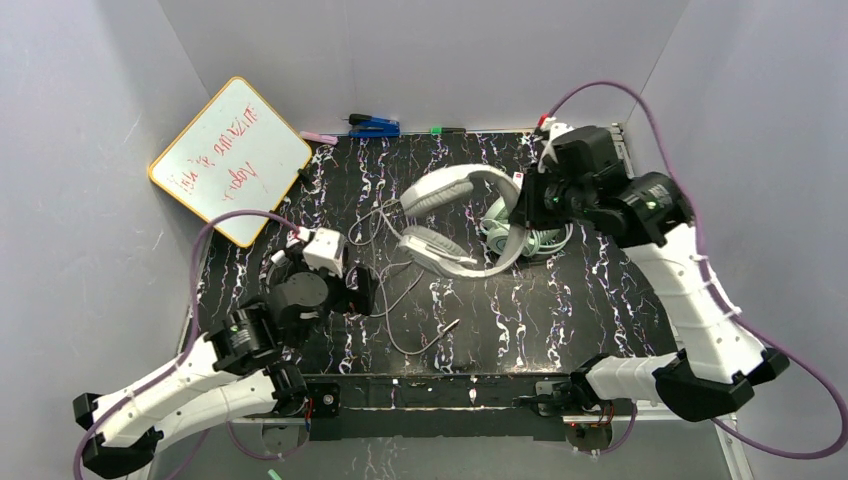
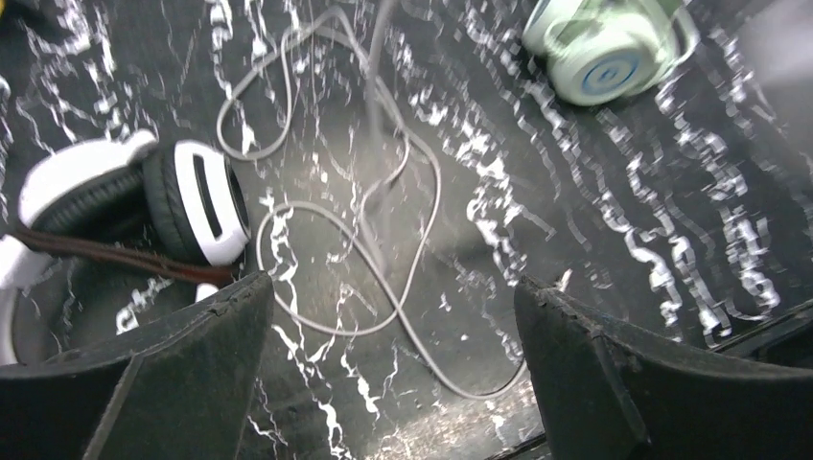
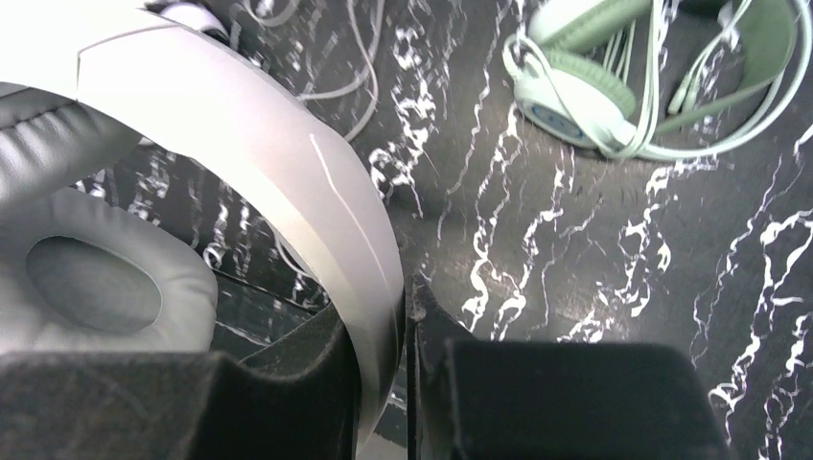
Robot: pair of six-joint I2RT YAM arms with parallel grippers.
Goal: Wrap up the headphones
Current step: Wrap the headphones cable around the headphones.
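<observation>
You're on the grey headset (image 1: 455,182), at the centre of the top view, its smooth pale headband pinched in the right claw (image 3: 407,316) near the mint-green headset (image 3: 575,96) — cord not yet wound. Your left claw (image 2: 393,297) hangs wide and empty over the thin, limp grey cable (image 2: 297,204), which lies looped on the marbled black tabletop (image 1: 560,310). The next move, I'd judge, is to catch that cable and coil it round the band.

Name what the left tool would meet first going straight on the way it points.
Probably the loose grey cable on the black table, right ahead of the left tool; depth unclear.
</observation>
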